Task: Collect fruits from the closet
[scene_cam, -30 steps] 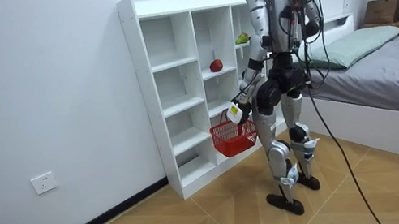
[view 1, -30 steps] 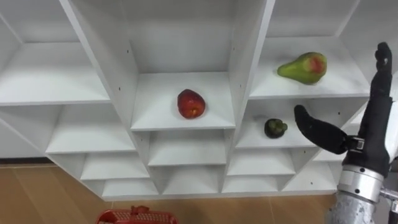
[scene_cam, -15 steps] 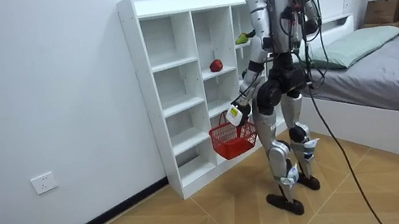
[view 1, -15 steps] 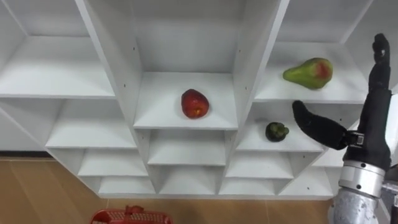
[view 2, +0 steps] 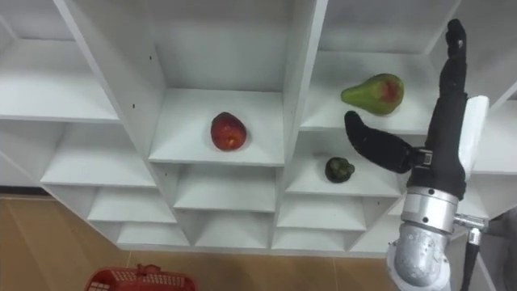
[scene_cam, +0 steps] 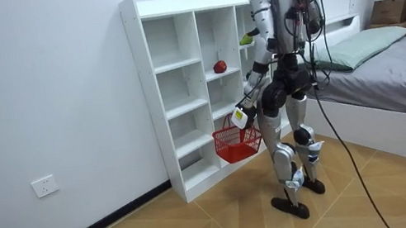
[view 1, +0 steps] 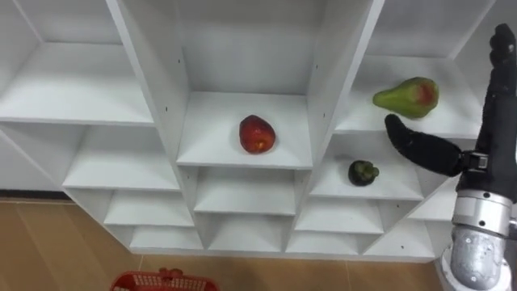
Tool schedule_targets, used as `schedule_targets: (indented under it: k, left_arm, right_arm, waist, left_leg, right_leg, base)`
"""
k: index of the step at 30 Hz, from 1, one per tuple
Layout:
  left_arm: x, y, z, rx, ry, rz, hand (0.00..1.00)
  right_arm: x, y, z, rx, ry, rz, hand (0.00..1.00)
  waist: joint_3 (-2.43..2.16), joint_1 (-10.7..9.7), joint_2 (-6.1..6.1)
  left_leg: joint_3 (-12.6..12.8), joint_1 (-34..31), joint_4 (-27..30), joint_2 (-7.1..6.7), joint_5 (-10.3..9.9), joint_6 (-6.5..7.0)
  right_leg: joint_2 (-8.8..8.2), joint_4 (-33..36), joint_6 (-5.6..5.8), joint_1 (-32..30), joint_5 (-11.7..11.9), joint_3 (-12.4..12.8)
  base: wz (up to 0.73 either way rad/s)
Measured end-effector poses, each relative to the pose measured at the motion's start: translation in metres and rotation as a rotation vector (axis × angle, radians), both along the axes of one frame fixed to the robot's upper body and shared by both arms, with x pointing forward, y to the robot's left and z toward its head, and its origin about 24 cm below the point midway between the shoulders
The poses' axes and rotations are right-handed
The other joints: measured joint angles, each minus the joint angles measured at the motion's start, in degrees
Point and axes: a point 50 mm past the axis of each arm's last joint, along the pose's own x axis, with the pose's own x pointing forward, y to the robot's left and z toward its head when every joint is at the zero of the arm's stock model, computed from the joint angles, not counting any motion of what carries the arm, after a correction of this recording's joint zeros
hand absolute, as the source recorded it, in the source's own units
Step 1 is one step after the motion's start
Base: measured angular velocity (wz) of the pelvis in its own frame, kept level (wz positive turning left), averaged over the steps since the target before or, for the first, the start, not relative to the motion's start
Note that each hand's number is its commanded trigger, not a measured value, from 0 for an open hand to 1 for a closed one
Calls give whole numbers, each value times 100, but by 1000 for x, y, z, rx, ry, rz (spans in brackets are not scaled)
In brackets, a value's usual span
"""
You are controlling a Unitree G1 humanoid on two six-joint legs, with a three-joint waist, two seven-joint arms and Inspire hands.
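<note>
Pear [view 1: 406, 95] on upper right shelf of closet [view 1: 343, 81], long axis across, narrow end left, fat end toward right hand [view 1: 487, 137]. Pear just left of fingers [view 1: 502, 73], above thumb. Right hand nearer: upright before shelf, fingers straight, thumb splayed wide, empty. Left hand [scene_cam: 240, 116] low at basket [view 1: 161, 281]. Likely next: reach forward-left round fat end

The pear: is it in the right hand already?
No, the pear lies on its shelf and the open right hand holds nothing.
</note>
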Motion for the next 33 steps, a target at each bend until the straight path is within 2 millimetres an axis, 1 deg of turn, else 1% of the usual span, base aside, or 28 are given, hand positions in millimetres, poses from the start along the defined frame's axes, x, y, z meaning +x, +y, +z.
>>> schedule_targets:
  k: [3, 6, 8, 14, 17, 19, 21, 25, 29, 33]
  left_arm:
    - [-1, 3, 0, 5, 3, 7, 100]
    - [0, 6, 2, 16, -2, 1, 100]
    - [0, 8, 3, 21, -9, -5, 100]
    - [1, 10, 6, 31, -26, -11, 100]
    - [1, 12, 6, 36, -27, -5, 100]
    - [0, 14, 6, 39, -24, 2, 100]
    - [-1, 15, 7, 39, -25, 12, 100]
    - [-7, 18, 8, 48, -19, 28, 100]
    - [-6, 22, 9, 67, -20, 19, 100]
    - [-3, 23, 10, 83, -26, -5, 100]
  right_arm:
    - [1, -5, 2, 3, 6, 0, 0]
    - [2, -8, 1, 25, 19, 4, 0]
    - [2, -12, 1, 32, 30, 11, 0]
    - [9, -24, 3, 87, 28, -10, 0]
    - [13, -27, 5, 119, 19, -13, 0]
    - [17, -31, 5, 111, 25, -18, 0]
    - [17, -34, 7, 100, 33, -16, 0]
    - [16, -42, 8, 86, 49, -22, 0]
    - [17, -49, 3, 77, 99, -23, 0]
    - [20, -49, -2, 67, 149, 25, 0]
  waist:
    - [-6, -1, -38]
    - [-11, -3, -73]
    - [-11, 1, -76]
    - [-3, 0, -82]
    - [14, -4, -110]
    - [18, -60, -140]
    - [15, -92, -152]
    - [16, -134, -142]
    - [15, -134, -142]
    - [14, -137, -137]
  left_leg:
    - [0, -4, 2, -2, 0, 0]
    - [0, -4, 7, -3, 0, 0]
    - [0, 1, 11, -6, 0, 1]
    - [2, 10, 31, -3, 1, 2]
    - [-23, -16, 62, 1, 1, 2]
    - [-51, -27, 77, 0, 1, 2]
    - [-64, -38, 80, 0, 0, 1]
    - [-61, -65, 78, 1, 0, 1]
    - [-63, -64, 80, 1, 0, 1]
    - [-61, -62, 86, 1, 1, 1]
  right_leg:
    - [-10, 1, 0, 0, 0, -34]
    - [-27, 6, 0, 2, 0, -146]
    - [-34, 11, 0, 9, 0, -160]
    - [-37, 25, 0, 13, 1, -168]
    - [-44, 28, -2, 15, 2, -223]
    - [-54, 22, -3, 27, 3, -301]
    - [-55, 8, -3, 33, 3, -315]
    - [-55, 11, -4, 16, 3, -314]
    - [-56, 13, -4, 18, 3, -323]
    - [-57, 13, -4, 18, 4, -319]
  base:
    - [0]
    - [0]
    - [0]
    - [0]
    - [4]
    - [8]
    - [6]
    - [0]
    - [0]
    - [0]
